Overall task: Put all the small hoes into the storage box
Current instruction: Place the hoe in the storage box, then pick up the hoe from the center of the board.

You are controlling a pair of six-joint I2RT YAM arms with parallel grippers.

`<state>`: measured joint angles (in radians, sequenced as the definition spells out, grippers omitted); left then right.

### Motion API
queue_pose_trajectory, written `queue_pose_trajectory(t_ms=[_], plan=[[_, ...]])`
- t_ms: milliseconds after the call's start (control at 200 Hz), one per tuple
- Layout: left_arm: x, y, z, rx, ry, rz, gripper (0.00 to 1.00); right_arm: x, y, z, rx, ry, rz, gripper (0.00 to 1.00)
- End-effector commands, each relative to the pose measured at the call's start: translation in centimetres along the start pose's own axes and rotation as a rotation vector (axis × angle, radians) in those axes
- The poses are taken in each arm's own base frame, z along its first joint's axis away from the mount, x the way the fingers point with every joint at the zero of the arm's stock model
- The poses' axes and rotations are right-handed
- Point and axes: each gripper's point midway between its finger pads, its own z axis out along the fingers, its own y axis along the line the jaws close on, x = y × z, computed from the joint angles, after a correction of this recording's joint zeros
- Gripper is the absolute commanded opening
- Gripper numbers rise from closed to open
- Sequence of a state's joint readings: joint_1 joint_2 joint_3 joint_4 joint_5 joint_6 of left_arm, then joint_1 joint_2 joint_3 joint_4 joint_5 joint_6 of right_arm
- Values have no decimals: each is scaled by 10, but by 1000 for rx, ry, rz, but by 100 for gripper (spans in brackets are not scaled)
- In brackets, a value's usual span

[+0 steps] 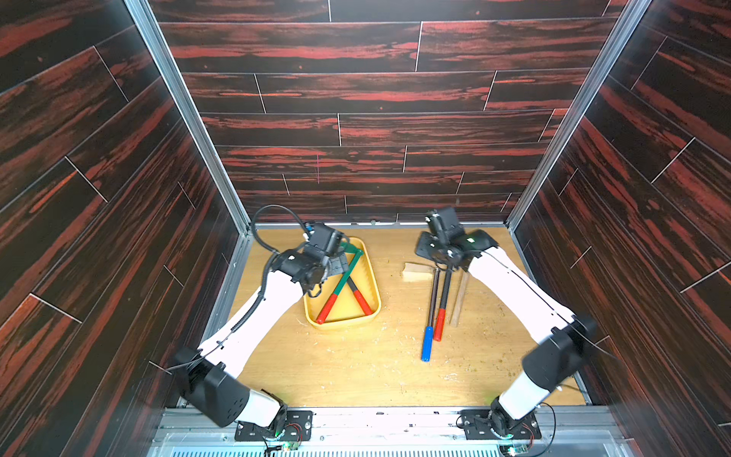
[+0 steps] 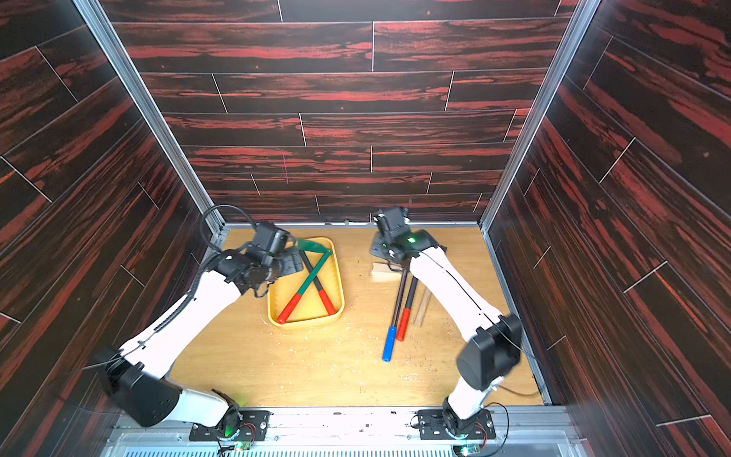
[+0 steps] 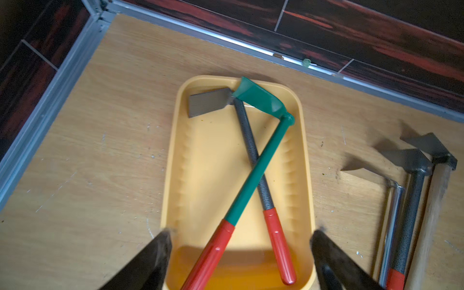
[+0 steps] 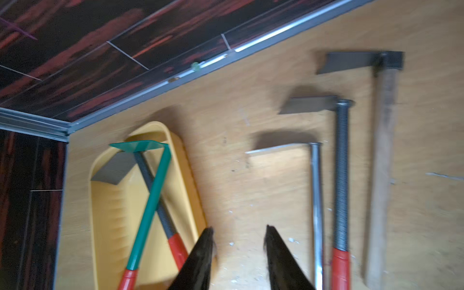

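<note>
The storage box [image 1: 348,322] is a shallow yellow tray at the back left of the table. Two small hoes lie crossed inside it. One is green with a red grip [image 3: 256,163]. Under it lies one with a grey blade, a black shaft and a red grip [image 3: 247,135]. My left gripper [image 3: 242,232] hangs over the box's near end, jaws wide open and empty. Three more hoes lie side by side on the table to the right: blue grip [image 1: 427,342], red grip [image 1: 439,324], wooden handle [image 1: 459,300]. My right gripper [image 4: 238,229] is open and empty above bare table between box and hoes.
Dark wood-pattern walls with metal frame rails [image 1: 372,224] close in the table at the back and both sides. Wood chips and dust are scattered over the tabletop [image 1: 356,368]. The box [image 2: 308,322] sits near the back left corner.
</note>
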<state>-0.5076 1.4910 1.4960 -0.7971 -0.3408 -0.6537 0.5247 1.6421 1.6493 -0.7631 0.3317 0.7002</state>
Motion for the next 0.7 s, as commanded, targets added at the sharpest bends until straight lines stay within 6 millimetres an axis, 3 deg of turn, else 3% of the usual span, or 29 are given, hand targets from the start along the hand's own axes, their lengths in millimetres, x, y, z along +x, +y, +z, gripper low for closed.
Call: queue_pose_trajectory(t_ms=[0, 276, 506, 641, 696], plan=[[-7, -12, -2, -1, -20, 30, 89, 0, -17, -12, -8, 8, -14, 39], [-5, -49, 4, 33, -10, 98, 89, -6, -68, -27, 33, 3, 47, 39], [19, -89, 14, 72, 38, 173, 89, -4, -109, -41, 60, -15, 137, 38], [27, -103, 16, 103, 65, 184, 89, -5, -121, -50, 74, -28, 149, 39], [36, -110, 26, 99, 88, 198, 89, -5, -125, -54, 77, -31, 153, 39]])
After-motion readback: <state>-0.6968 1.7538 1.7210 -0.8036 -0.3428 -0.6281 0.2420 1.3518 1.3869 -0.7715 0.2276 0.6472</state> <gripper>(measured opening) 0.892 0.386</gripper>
